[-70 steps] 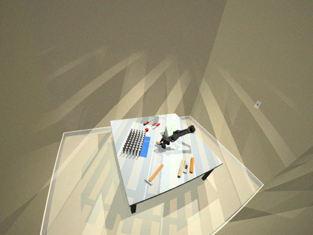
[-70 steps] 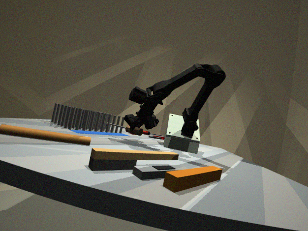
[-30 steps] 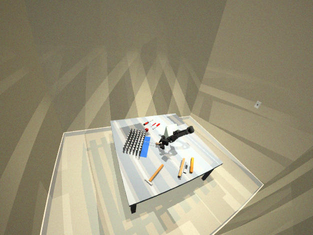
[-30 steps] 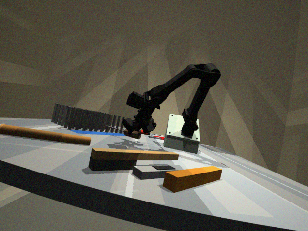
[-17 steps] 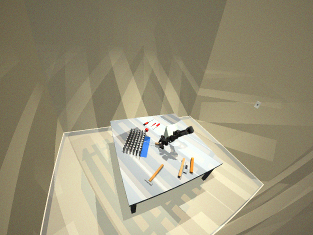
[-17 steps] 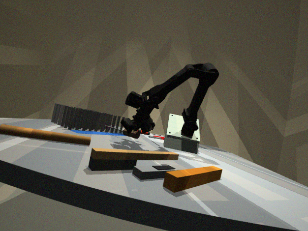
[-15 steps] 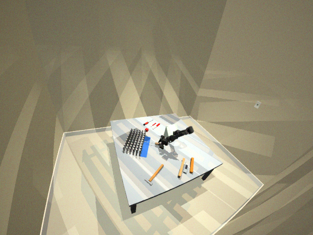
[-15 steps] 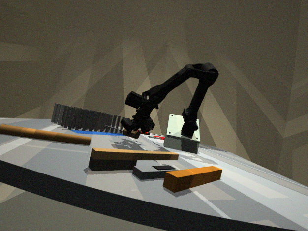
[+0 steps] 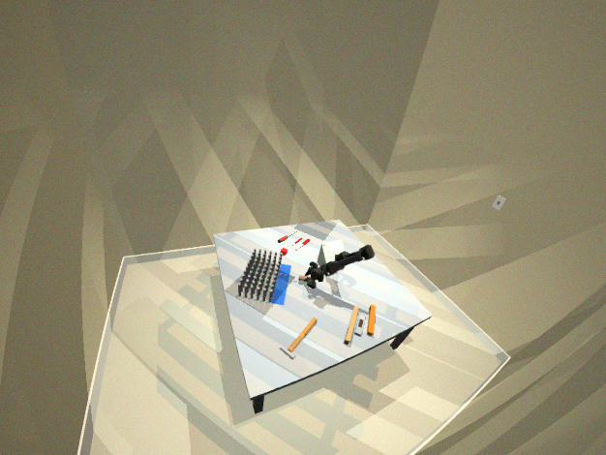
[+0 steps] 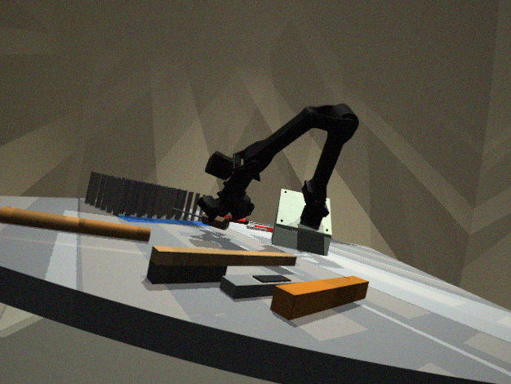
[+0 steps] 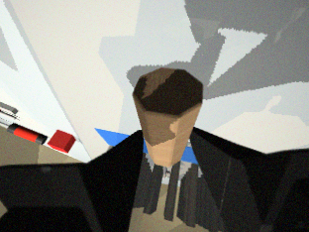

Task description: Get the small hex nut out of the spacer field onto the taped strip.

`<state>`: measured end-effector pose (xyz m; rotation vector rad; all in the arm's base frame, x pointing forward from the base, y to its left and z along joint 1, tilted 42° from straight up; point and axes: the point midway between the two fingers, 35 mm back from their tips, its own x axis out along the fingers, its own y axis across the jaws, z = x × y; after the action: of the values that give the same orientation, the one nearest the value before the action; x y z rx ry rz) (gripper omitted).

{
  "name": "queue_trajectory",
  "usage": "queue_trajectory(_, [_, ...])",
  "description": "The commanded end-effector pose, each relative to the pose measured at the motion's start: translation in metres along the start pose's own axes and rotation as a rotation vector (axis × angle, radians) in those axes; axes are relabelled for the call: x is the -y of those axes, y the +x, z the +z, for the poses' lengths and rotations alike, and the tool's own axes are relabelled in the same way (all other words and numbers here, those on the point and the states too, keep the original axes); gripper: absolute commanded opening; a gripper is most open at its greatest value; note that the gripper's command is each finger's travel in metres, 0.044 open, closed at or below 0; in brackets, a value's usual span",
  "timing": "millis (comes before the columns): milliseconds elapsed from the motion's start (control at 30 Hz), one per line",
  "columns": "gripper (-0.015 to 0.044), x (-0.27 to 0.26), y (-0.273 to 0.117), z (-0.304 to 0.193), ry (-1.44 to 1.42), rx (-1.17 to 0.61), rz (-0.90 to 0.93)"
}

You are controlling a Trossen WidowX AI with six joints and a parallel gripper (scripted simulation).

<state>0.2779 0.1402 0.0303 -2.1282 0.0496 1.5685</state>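
Observation:
The metal spacers (image 9: 260,277) (image 10: 135,198) (image 11: 171,195) stand upright in rows. The blue taped strip (image 9: 279,293) (image 10: 162,221) (image 11: 108,136) lies along their front. My gripper (image 9: 308,278) (image 10: 215,217) (image 11: 165,133) is shut on the wooden handle (image 9: 302,277) (image 10: 218,222) (image 11: 168,121) of a thin-shafted tool, low over the table in front of the strip. The tool's metal shaft (image 10: 188,212) points toward the spacers, over the strip; its far end is not clear. I cannot make out the hex nut in any view.
A red cube (image 9: 284,252) (image 11: 61,141) lies beside the field's corner, with red-handled tools (image 9: 306,241) near it. A hammer (image 9: 303,334) (image 10: 74,222) lies on the other side. Two orange-brown bars (image 9: 351,324) (image 9: 371,319) flank a grey block (image 9: 360,323) (image 10: 243,285). A pale panel (image 10: 288,211) stands by the arm's base.

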Motion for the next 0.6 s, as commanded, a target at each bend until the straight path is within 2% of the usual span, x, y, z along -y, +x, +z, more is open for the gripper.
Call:
queue_trajectory(0, [0.0000,0.0020,0.0017,-0.0044,-0.004,-0.004,-0.004])
queue_trajectory(567, [0.0000,0.0023,0.0077,-0.0136,-0.004,-0.005,-0.004])
